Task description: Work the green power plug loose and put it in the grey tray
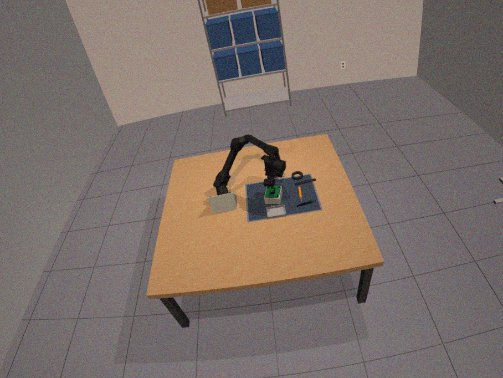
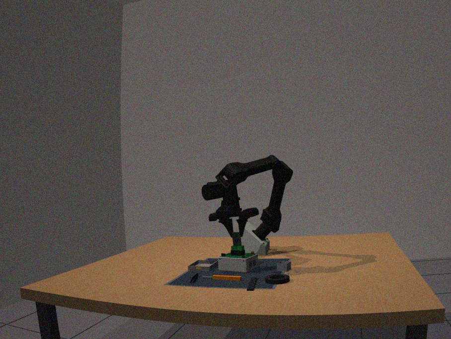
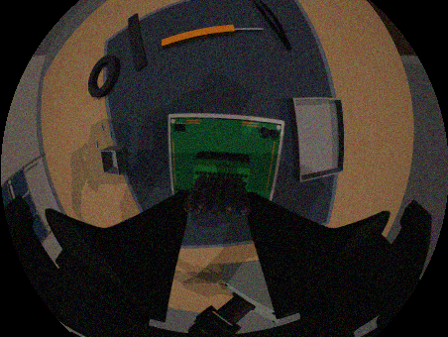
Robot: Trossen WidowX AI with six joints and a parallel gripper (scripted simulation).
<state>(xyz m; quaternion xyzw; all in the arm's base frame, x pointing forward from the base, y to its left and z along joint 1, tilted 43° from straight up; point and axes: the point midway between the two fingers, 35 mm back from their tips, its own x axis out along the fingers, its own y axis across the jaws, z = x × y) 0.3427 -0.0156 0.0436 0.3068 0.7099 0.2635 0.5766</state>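
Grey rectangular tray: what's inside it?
In the wrist view, the grey rectangular tray shows a bare floor, no plug; the exterior view's near wall hides part of its inside.

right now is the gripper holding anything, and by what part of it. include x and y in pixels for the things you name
Yes, the green power plug (image 2: 237, 247): the jaws are shut on its upper end, above the circuit board (image 1: 278, 194) (image 2: 251, 255) (image 3: 223, 136).

Arm arched — jaws (image 1: 272, 192) (image 2: 237, 245) pointing down.
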